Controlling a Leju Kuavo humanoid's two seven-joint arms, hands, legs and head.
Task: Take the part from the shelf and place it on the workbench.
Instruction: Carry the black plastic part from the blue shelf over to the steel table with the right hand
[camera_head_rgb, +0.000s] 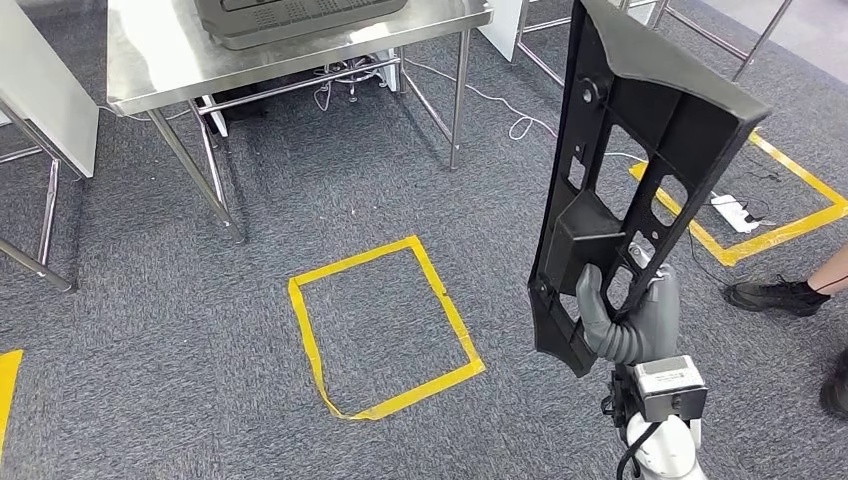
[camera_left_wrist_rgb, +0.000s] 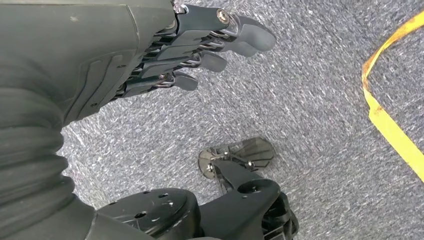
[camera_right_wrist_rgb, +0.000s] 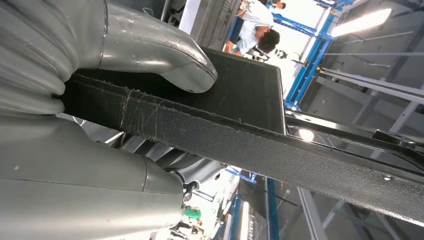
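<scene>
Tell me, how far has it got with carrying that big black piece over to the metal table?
Done: the long black plastic part with cut-out holes is off the shelf. In hand: the right robot hand grips it near its lower end, holding it upright above the grey carpet. The left robot hand holds nothing. Left: setting the part on the shiny steel workbench, which stands some way ahead.

Grey carpet floor (camera_head_rgb: 200, 330) bears a yellow tape square (camera_head_rgb: 385, 330) near the steel workbench (camera_head_rgb: 200, 60).

One black part (camera_head_rgb: 640, 130), one steel workbench (camera_head_rgb: 300, 60), one full yellow tape square (camera_head_rgb: 385, 330) on the carpet, one power strip (camera_head_rgb: 735, 212).
</scene>
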